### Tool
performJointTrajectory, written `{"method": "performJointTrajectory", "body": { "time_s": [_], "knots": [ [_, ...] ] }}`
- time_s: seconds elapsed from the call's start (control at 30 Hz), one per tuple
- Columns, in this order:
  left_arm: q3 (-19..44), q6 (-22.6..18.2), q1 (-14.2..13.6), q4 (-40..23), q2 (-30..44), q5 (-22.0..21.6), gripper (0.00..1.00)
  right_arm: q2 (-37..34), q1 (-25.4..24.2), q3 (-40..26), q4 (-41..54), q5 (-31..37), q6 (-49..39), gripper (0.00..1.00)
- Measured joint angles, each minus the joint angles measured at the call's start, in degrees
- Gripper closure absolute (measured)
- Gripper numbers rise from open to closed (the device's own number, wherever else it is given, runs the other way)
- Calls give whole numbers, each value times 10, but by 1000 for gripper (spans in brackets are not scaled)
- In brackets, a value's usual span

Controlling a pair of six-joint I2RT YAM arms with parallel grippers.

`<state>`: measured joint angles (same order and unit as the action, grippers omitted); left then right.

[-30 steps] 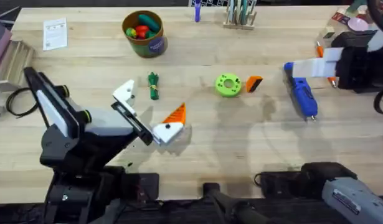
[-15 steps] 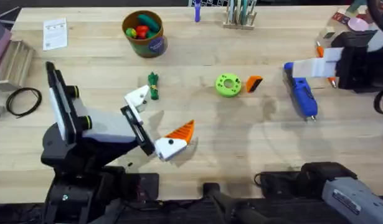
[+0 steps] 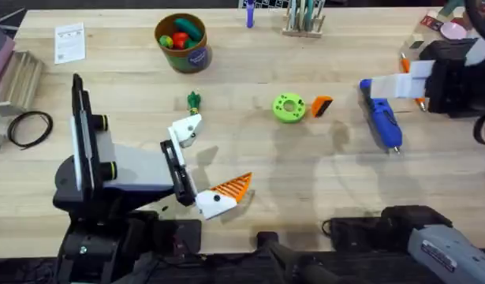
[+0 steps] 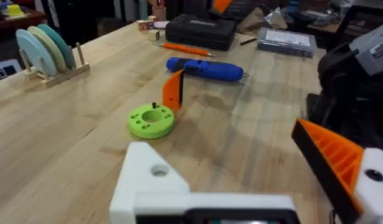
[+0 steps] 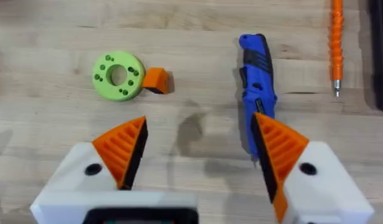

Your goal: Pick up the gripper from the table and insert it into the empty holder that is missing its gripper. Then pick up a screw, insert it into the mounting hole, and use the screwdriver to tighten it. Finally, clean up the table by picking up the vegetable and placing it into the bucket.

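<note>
Spread wide apart are the two fingers of the left gripper point(image 3: 203, 166), and nothing is between them. It is held well above the near left part of the wooden table point(image 3: 321, 173). One finger has its orange ribbed pad point(image 3: 233, 186) on it. The other finger ends in the holder point(image 3: 185, 128), a plain white block with a small round hole and no orange pad.

Over on the far right, the right gripper point(image 5: 197, 152) hangs above the table with its fingers spread too, holding nothing. Both of its fingers have orange pads.

A small orange wedge stands on the table near the middle, just to the right of a round green disc point(image 3: 289, 107). In the overhead view I cannot tell if the two touch. The screwdriver point(image 3: 382, 121) is bright blue and lies flat to the right of the wedge, well apart from it. A thin orange tool point(image 5: 336, 43) lies further right of the screwdriver.

The vegetable point(image 3: 194, 101) is small and dark green. It lies on the table just past the white holder, on the far side of it. The bucket point(image 3: 184, 42) stands at the far side of the table, past the vegetable. It has red, yellow and green toy food point(image 3: 179, 33) inside.

A white paper card point(image 3: 70, 42) lies at the far left. A loop of black cable point(image 3: 29, 128) lies at the left edge.
</note>
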<state>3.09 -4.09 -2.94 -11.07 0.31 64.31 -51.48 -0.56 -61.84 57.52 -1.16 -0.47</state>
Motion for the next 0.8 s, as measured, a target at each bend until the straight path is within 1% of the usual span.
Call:
{"method": "performJointTrajectory", "body": {
  "time_s": [0.3, 0.47, 0.8],
  "knots": [
    [-1, -2, 0, 2, 0, 5, 15, 0, 0, 0, 0, 0, 0, 10],
    [-16, -3, 0, 31, 0, 6, 15, 0, 0, 0, 0, 0, 0, 11],
    [-17, -3, 0, 32, 0, 6, 15, 0, 0, 0, 0, 0, 0, 10]
  ]
}}
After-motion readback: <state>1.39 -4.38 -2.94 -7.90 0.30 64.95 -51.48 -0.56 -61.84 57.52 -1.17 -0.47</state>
